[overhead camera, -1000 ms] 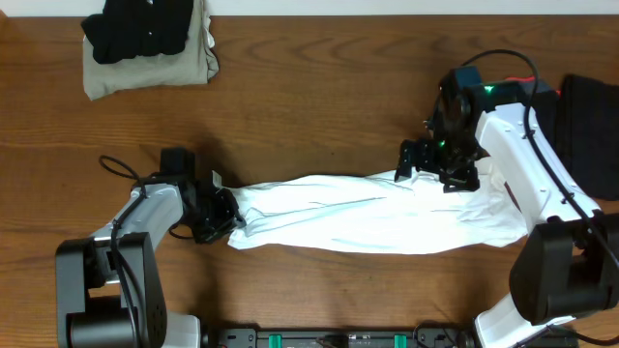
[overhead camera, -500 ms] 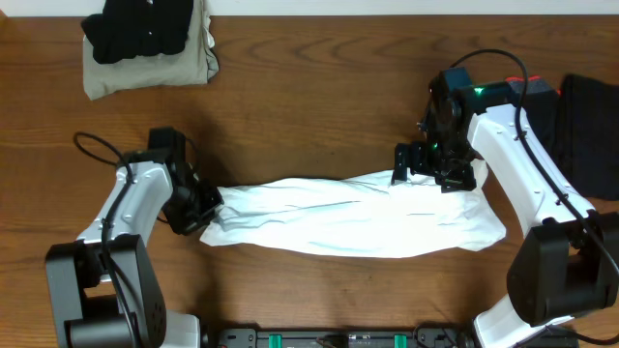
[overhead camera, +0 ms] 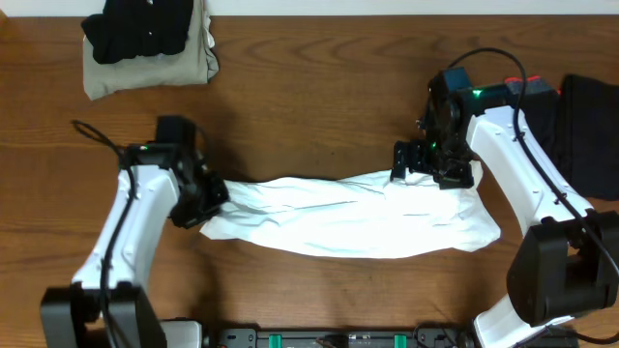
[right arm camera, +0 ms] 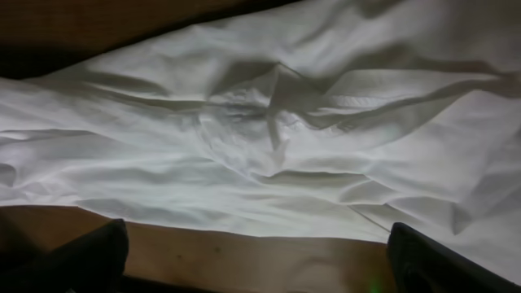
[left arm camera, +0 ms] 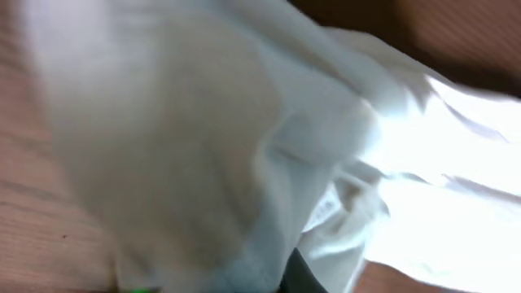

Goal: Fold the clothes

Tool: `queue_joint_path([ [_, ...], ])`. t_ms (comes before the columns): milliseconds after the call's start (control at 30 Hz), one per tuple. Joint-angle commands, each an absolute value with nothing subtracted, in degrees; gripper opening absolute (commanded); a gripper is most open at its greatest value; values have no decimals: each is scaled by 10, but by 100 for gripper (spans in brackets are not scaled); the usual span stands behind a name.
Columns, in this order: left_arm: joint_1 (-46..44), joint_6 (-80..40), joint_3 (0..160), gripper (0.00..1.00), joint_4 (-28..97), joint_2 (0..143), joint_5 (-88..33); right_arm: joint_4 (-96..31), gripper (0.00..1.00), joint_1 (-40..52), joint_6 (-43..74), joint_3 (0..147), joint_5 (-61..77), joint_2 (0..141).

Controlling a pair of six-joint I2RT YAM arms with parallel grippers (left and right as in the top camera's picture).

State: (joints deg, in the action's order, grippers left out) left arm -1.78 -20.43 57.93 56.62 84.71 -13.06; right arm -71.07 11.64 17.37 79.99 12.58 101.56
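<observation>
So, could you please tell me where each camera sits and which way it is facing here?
Overhead: fixed above the table, looking straight down; both arms show, the left gripper shut on the white shirt, the right gripper open above it.
Left wrist: on the left arm, pressed close against the shirt; blurred, no fingers clearly seen.
Right wrist: on the right arm, looking down at the shirt and a strip of table; its dark fingertips fill the bottom corners.
Shared: every view shows the white shirt.
</observation>
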Motion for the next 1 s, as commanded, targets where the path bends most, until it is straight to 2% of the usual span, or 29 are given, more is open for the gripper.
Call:
queue_joint_path([
  [0, -66, -185, 592, 6, 573, 832, -121, -704, 99, 133, 183, 786, 124, 1014],
  [267, -173, -207, 592, 6, 583, 833, -94, -695, 99, 152, 189, 782, 124, 1014],
  [767, -291, -217, 591, 6, 558, 904, -96, -696, 99, 154, 197, 782, 125, 1014],
  [867, -307, -217, 591, 17, 551, 910, -98, -695, 99, 154, 197, 782, 125, 1014],
  [933, -316, -217, 591, 17, 547, 911, -98, -695, 99, 154, 197, 782, 125, 1014],
  [967, -320, -217, 591, 23, 545, 911, -98, -694, 99, 154, 197, 782, 125, 1014],
])
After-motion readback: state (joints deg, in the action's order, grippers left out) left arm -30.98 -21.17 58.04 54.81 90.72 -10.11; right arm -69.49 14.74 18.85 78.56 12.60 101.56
